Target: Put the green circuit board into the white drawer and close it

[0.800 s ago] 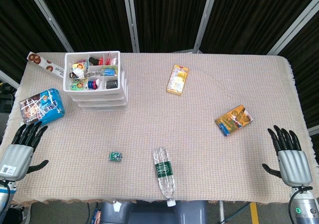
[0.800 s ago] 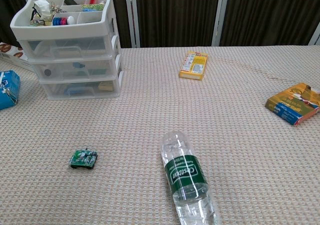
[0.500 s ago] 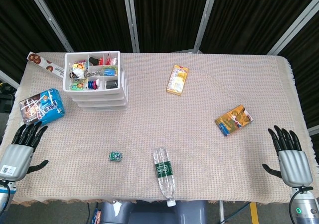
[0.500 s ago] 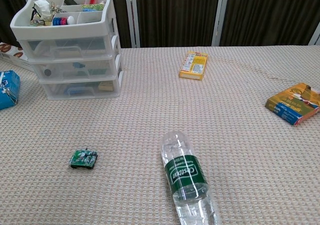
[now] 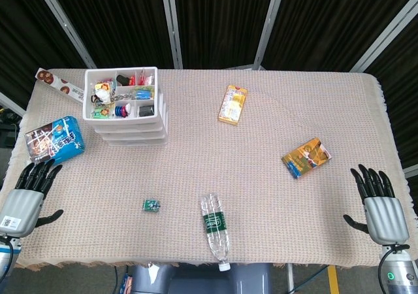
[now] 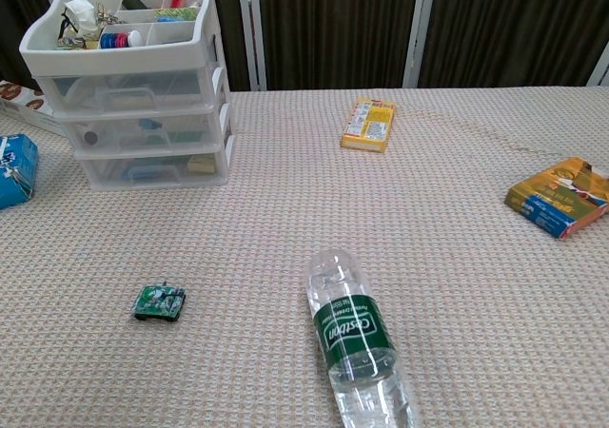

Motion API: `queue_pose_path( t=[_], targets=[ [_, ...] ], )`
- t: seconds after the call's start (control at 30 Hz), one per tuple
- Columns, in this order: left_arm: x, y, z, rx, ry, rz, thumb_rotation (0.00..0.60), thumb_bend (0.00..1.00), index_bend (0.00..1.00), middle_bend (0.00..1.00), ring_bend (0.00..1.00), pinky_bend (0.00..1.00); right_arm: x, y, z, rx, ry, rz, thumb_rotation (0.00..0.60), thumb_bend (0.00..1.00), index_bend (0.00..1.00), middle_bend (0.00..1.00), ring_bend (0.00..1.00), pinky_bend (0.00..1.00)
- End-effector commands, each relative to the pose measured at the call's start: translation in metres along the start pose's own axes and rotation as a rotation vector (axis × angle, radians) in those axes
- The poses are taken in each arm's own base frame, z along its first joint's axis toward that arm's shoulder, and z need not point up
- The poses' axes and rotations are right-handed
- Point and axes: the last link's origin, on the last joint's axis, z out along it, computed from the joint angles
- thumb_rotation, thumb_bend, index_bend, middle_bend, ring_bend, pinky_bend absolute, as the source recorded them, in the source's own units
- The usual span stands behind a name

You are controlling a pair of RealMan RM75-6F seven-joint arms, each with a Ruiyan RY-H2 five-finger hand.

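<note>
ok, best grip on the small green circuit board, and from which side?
Pinch the small green circuit board across its short edges, coming straight down from above: it looks low and flat on the woven tablecloth with bare cloth all round. The left robot hand is nearer; the clear plastic bottle lies toward the right.

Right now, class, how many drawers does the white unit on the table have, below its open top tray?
3: the top drawer, the middle drawer and the bottom drawer, stacked in the white unit at the table's far left. All are shut.

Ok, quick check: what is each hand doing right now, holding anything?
Left hand: open, fingers apart, holding nothing, at the near left table edge.
Right hand: open, fingers apart, holding nothing, at the near right table edge.
</note>
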Motion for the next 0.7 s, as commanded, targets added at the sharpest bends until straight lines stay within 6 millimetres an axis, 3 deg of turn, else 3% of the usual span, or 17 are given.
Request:
queue_pose_path(
  t=[0.03, 0.1, 0.2, 0.27, 0.33, 0.4, 0.57, 0.7],
  targets=[
    [0.000, 0.001, 0.000, 0.001, -0.001, -0.005, 0.600, 0.10, 0.00, 0.00, 0.00, 0.00, 0.000, 0.000, 0.000, 0.002, 0.001, 0.000, 0.600, 0.00, 0.05, 0.00, 0.00, 0.00],
    [0.000, 0.003, 0.000, 0.004, 0.000, -0.028, 0.600, 0.14, 0.00, 0.00, 0.00, 0.00, 0.001, 0.001, -0.001, 0.001, 0.003, 0.000, 0.600, 0.00, 0.05, 0.00, 0.00, 0.00],
    [0.002, 0.011, 0.002, 0.011, 0.015, -0.135, 0.600, 0.30, 0.00, 0.01, 0.02, 0.05, 0.001, 0.001, -0.001, -0.001, 0.005, 0.001, 0.600, 0.00, 0.05, 0.00, 0.00, 0.00],
    [0.005, 0.018, 0.007, 0.018, 0.034, -0.239, 0.600, 0.43, 0.00, 0.16, 0.18, 0.20, 0.001, 0.001, -0.001, -0.001, 0.002, 0.002, 0.600, 0.00, 0.05, 0.00, 0.00, 0.00],
    [0.008, 0.023, 0.014, 0.027, 0.046, -0.325, 0.600, 0.52, 0.00, 0.40, 0.41, 0.35, 0.001, 0.000, -0.001, 0.000, 0.002, 0.001, 0.600, 0.00, 0.05, 0.00, 0.00, 0.00],
    [0.008, 0.027, 0.021, 0.043, 0.034, -0.401, 0.600, 0.57, 0.00, 0.57, 0.55, 0.45, 0.001, 0.000, -0.001, 0.001, 0.003, 0.001, 0.600, 0.00, 0.05, 0.00, 0.00, 0.00],
    [-0.001, 0.041, 0.046, 0.102, -0.093, -0.575, 0.600, 0.65, 0.00, 0.76, 0.72, 0.54, 0.001, 0.001, -0.001, -0.003, 0.003, 0.001, 0.600, 0.00, 0.05, 0.00, 0.00, 0.00],
    [-0.006, 0.058, 0.066, 0.119, -0.172, -0.668, 0.600, 0.66, 0.00, 0.84, 0.79, 0.59, 0.001, 0.001, -0.001, -0.005, 0.002, 0.002, 0.600, 0.00, 0.05, 0.00, 0.00, 0.00]
  ],
)
